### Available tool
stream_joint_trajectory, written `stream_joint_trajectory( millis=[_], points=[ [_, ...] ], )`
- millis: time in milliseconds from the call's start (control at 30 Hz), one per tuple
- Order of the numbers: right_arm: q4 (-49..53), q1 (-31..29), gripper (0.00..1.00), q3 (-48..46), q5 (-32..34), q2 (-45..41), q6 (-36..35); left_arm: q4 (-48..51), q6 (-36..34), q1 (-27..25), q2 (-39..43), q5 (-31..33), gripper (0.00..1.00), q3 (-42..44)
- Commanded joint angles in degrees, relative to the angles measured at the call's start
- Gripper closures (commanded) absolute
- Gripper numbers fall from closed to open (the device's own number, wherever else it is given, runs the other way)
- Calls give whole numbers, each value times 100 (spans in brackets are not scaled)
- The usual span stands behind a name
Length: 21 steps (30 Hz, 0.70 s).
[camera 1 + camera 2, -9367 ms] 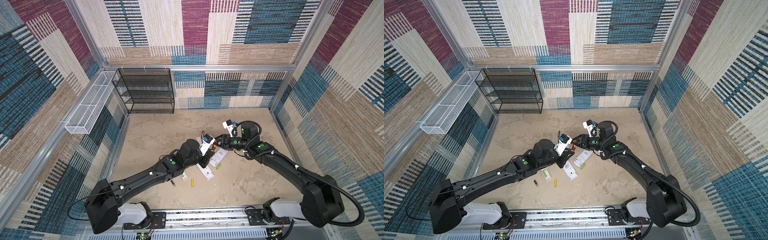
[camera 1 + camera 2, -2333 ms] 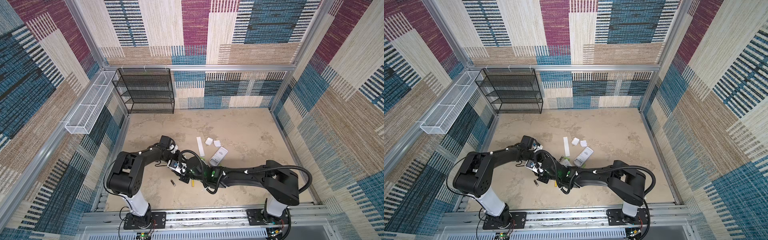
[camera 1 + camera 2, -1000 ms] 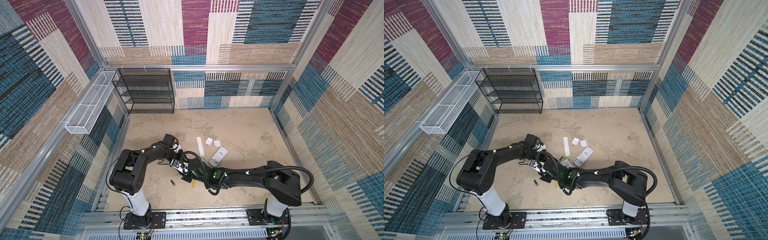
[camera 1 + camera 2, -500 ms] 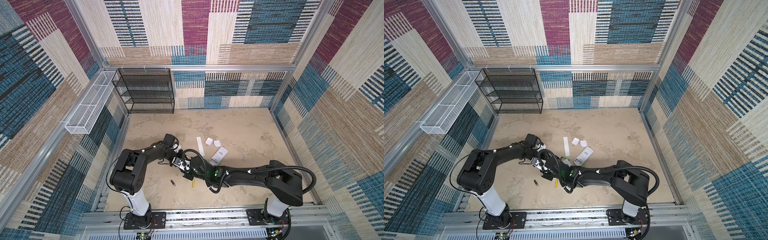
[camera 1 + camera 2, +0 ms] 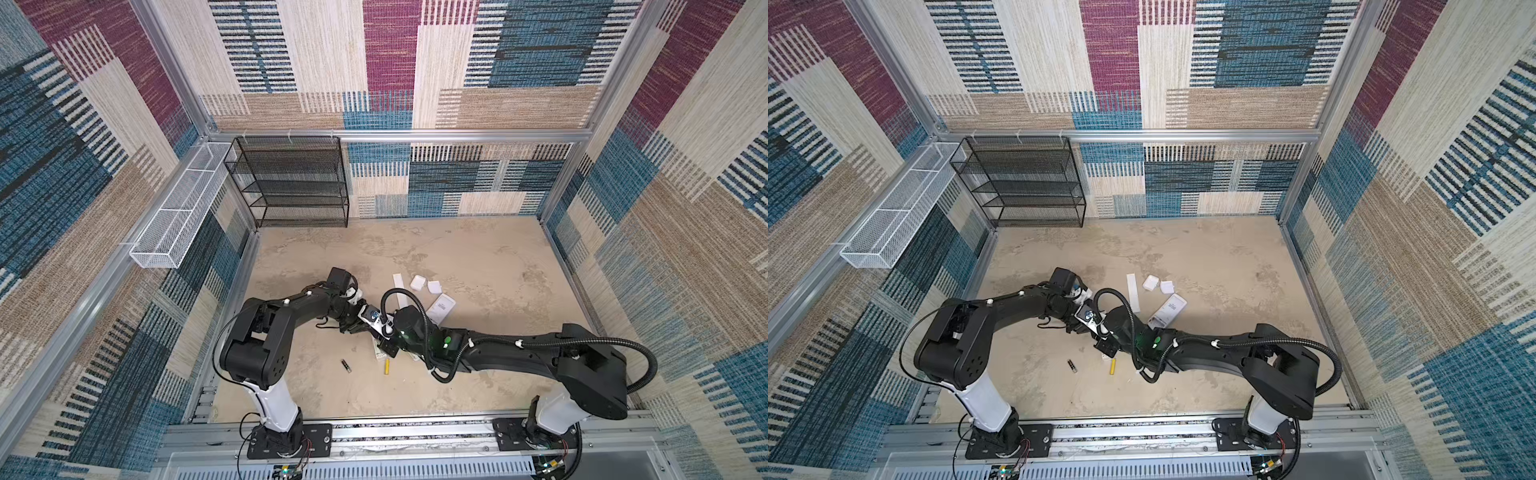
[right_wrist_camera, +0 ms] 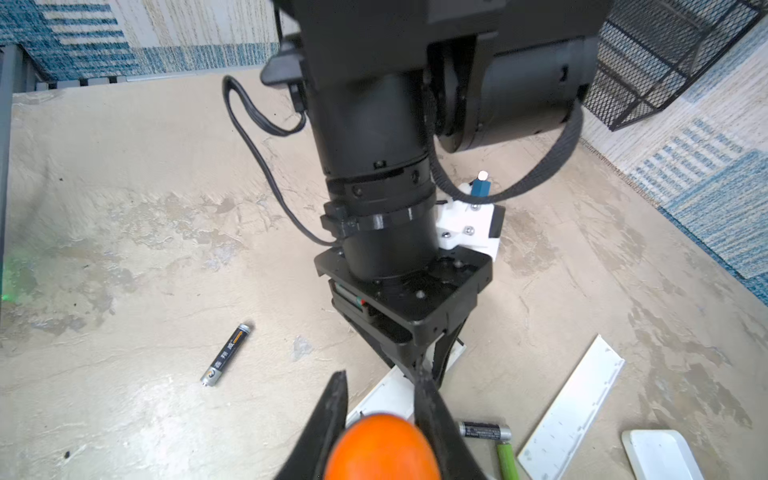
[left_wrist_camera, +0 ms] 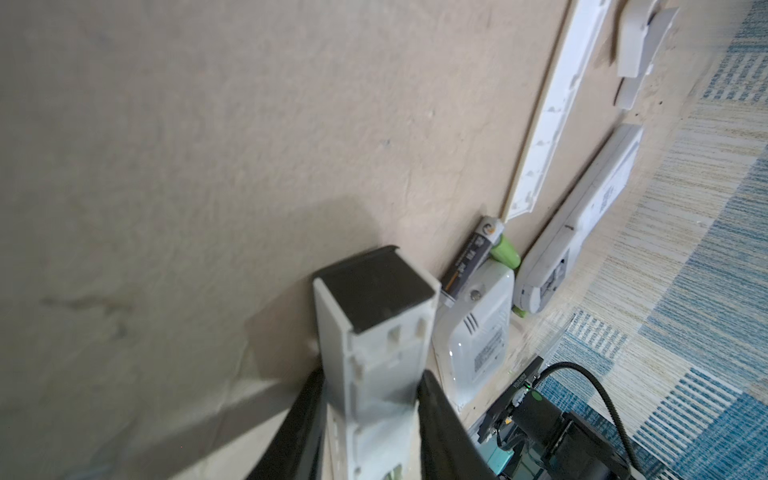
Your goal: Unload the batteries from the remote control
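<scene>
The left gripper is clamped on a grey-white remote control. Its jaws press the two long sides, and the remote's closed, black end faces away from the wrist. The right gripper is closed around a screwdriver at its rounded orange handle and points toward the left gripper. The shaft and tip are hidden. In both top views the two grippers meet low over the tabletop, near its front middle.

The step in hand looks like levering cells out of the held remote with the tool. Whether any cell sits inside it cannot be told. The next move calls for seating the tip against the end of a cell and prying gently while the left gripper holds firm. A slip could flick the cell away or twist the remote loose.

Five batteries lie loose on the tabletop:
- One black battery lies alone.
- One yellow battery lies near it.
- One green battery lies at the end of the slim remote.
- A second black battery lies just beside another green battery.

Two more white bodies lie flat: a labelled unit next to that pair, and a slim remote beyond it. There is also one long white cover and two small white covers.
</scene>
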<state>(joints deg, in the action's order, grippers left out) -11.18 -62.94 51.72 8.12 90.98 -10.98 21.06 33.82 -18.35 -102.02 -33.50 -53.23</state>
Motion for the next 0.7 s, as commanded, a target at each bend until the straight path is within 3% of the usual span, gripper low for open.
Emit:
stream_joint_trajectory(
  millis=[0, 233, 667],
  points=[
    [97, 18, 100, -23, 43, -154, 96, 1447, -111, -4, -180, 1820, 76, 115],
    [64, 20, 100, -94, -272, -390, 303, 1462, -78, -17, -170, 1829, 77, 129],
    [98, -97, 100, 275, -742, 163, -14, 1576, -96, -50, -247, 1864, 78, 6]
  ],
)
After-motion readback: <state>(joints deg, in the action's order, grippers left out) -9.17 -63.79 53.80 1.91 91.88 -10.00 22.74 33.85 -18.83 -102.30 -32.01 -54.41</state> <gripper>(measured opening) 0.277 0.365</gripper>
